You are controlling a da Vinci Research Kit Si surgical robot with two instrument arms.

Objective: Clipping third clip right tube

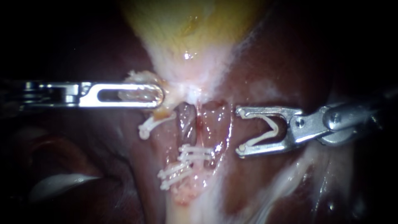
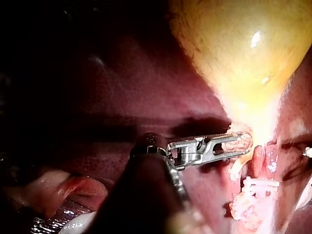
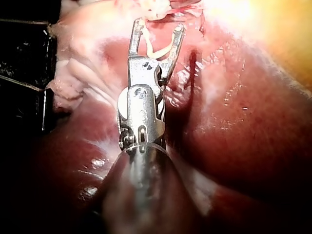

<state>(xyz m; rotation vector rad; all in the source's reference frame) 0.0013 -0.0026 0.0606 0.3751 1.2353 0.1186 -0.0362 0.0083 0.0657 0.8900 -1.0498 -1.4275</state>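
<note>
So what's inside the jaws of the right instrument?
A white clip, spread open in a V, both jaws touching it. No tube is inside it yet; the right tube lies ahead of the tips. Only liver shows behind.

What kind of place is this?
Likely a surgical bench setup, seen close: yellowish gallbladder on dark liver, white clips on a tube, and the right instrument with its jaws holding a loaded clip.

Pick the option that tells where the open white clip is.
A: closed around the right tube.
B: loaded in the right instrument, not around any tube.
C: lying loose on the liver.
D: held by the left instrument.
B: the open clip sits in the right instrument, whose tips stop short of the right tube.
</note>
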